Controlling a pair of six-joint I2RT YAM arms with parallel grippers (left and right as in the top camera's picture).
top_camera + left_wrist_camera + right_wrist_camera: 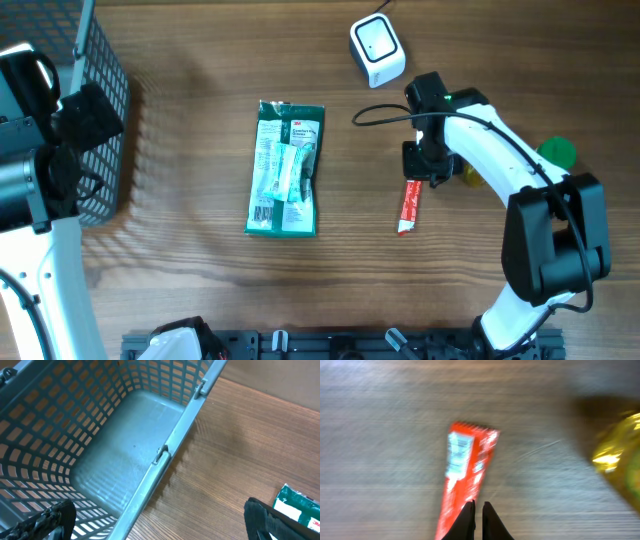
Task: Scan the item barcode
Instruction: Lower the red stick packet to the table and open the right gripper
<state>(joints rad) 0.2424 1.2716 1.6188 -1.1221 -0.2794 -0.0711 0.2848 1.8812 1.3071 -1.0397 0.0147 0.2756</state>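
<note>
A slim red packet (pixel 410 205) lies on the wooden table, its barcode label facing up in the right wrist view (pixel 457 455). My right gripper (pixel 477 506) is shut just above the packet's right edge, and nothing shows between its fingers. The white scanner (pixel 377 50) stands at the back, beyond that arm. A green flat package (pixel 287 168) with white printing lies mid-table. My left gripper (pixel 157 522) hangs wide open over the rim of the grey basket (pixel 165 455), empty.
The mesh basket (pixel 100 120) sits at the table's left edge and has nothing in it. A shiny yellow item with a green cap (pixel 555 155) lies right of the red packet, seen as a gold blur (pixel 620 460). A black cable (pixel 385 115) runs from the right arm.
</note>
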